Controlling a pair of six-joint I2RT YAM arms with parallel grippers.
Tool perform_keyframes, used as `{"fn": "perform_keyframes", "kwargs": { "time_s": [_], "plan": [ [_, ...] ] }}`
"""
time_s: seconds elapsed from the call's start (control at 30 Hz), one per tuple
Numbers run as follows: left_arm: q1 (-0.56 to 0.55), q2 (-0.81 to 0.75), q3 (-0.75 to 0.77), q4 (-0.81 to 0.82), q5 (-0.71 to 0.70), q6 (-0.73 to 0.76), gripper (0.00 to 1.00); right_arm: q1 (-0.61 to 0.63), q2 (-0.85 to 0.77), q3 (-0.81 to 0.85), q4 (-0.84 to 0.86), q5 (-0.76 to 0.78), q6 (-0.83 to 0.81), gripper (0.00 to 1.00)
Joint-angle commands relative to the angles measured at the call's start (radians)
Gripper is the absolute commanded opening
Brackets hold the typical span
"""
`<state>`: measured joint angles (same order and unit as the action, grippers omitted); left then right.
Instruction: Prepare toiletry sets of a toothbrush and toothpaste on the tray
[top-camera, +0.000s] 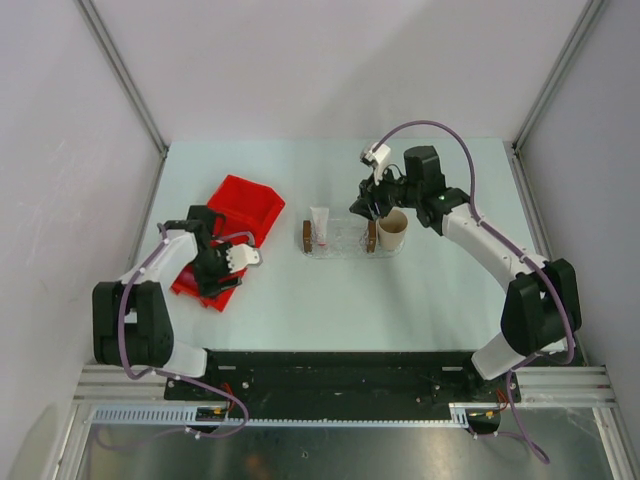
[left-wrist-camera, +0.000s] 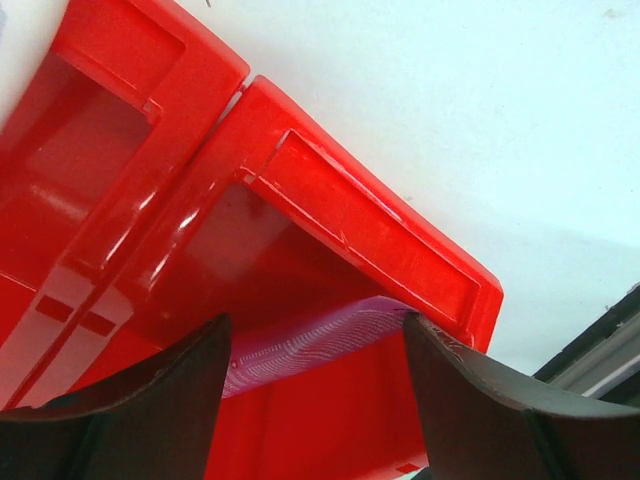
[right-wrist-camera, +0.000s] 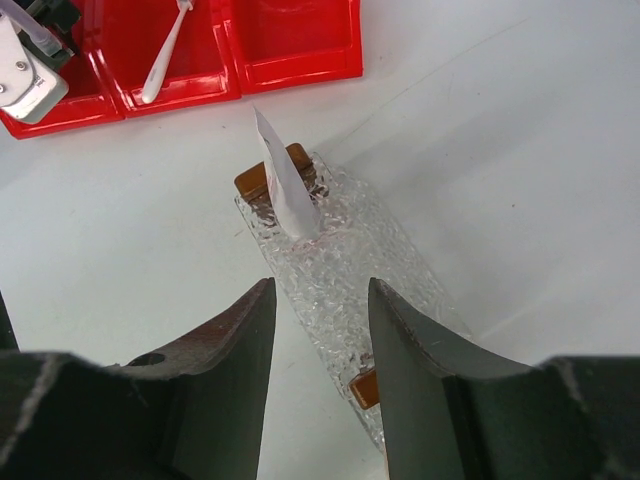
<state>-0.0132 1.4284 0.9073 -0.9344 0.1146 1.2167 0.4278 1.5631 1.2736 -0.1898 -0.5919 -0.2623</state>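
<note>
A magenta-pink toothpaste tube (left-wrist-camera: 320, 335) spans the gap between my left gripper's (left-wrist-camera: 315, 340) two fingertips and bows slightly, inside the near red bin (left-wrist-camera: 380, 225). The jaws are shut on it. The clear tray (top-camera: 345, 240) with a brown block at each end lies mid-table. A white toothpaste tube (right-wrist-camera: 285, 190) leans upright at its far end. My right gripper (right-wrist-camera: 320, 290) hovers open over the tray's (right-wrist-camera: 350, 290) other end, with nothing between its fingers. A white toothbrush (right-wrist-camera: 165, 50) lies in a red bin compartment.
The red divided bins (top-camera: 245, 210) sit at the left, with my left gripper (top-camera: 225, 262) over their near end. A tan paper cup (top-camera: 392, 230) stands on the tray's right end, beside my right gripper (top-camera: 375, 207).
</note>
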Motion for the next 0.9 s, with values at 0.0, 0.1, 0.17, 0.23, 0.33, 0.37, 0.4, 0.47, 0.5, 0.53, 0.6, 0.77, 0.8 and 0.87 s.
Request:
{"fn": "perform_keyframes", "kwargs": {
  "time_s": [0.0, 0.1, 0.17, 0.23, 0.33, 0.37, 0.4, 0.47, 0.5, 0.53, 0.6, 0.77, 0.8, 0.87],
  "plan": [
    [0.009, 0.05, 0.039, -0.006, 0.027, 0.057, 0.75, -0.001, 0.009, -0.003, 0.006, -0.011, 0.006, 0.46],
    [0.009, 0.07, 0.039, -0.006, 0.028, 0.052, 0.74, -0.003, 0.009, -0.005, 0.006, -0.011, 0.005, 0.46],
    [0.009, 0.073, 0.036, -0.006, 0.034, 0.049, 0.72, -0.003, 0.011, -0.005, 0.006, -0.011, 0.003, 0.46],
    [0.009, 0.076, 0.031, -0.006, 0.039, 0.047, 0.67, -0.004, 0.014, -0.005, 0.007, -0.011, 0.003, 0.46],
    [0.009, 0.073, 0.03, -0.006, 0.042, 0.043, 0.55, -0.003, 0.018, -0.003, 0.007, -0.013, 0.005, 0.46],
    [0.009, 0.07, 0.03, -0.006, 0.042, 0.041, 0.52, -0.004, 0.02, -0.003, 0.009, -0.014, 0.005, 0.46],
    [0.009, 0.067, 0.03, -0.004, 0.043, 0.038, 0.49, -0.004, 0.021, -0.003, 0.007, -0.014, 0.005, 0.46],
    [0.009, 0.061, 0.03, -0.007, 0.048, 0.037, 0.43, -0.004, 0.022, -0.003, 0.007, -0.014, 0.003, 0.46],
    [0.009, 0.061, 0.031, -0.007, 0.045, 0.038, 0.41, -0.003, 0.022, -0.005, 0.007, -0.011, 0.003, 0.45],
    [0.009, 0.061, 0.031, -0.009, 0.043, 0.037, 0.36, -0.004, 0.023, -0.005, 0.006, -0.011, 0.003, 0.46],
    [0.009, 0.063, 0.038, -0.007, 0.036, 0.03, 0.31, -0.003, 0.025, -0.003, 0.009, -0.009, 0.001, 0.45],
    [0.01, 0.056, 0.056, -0.007, 0.036, 0.023, 0.18, -0.004, 0.029, -0.005, 0.006, -0.009, 0.001, 0.45],
    [0.009, 0.053, 0.061, -0.009, 0.034, 0.024, 0.15, -0.003, 0.029, -0.003, 0.006, -0.011, 0.001, 0.45],
    [0.009, 0.049, 0.064, -0.009, 0.031, 0.026, 0.12, -0.004, 0.032, -0.003, 0.006, -0.014, 0.003, 0.45]
  ]
}}
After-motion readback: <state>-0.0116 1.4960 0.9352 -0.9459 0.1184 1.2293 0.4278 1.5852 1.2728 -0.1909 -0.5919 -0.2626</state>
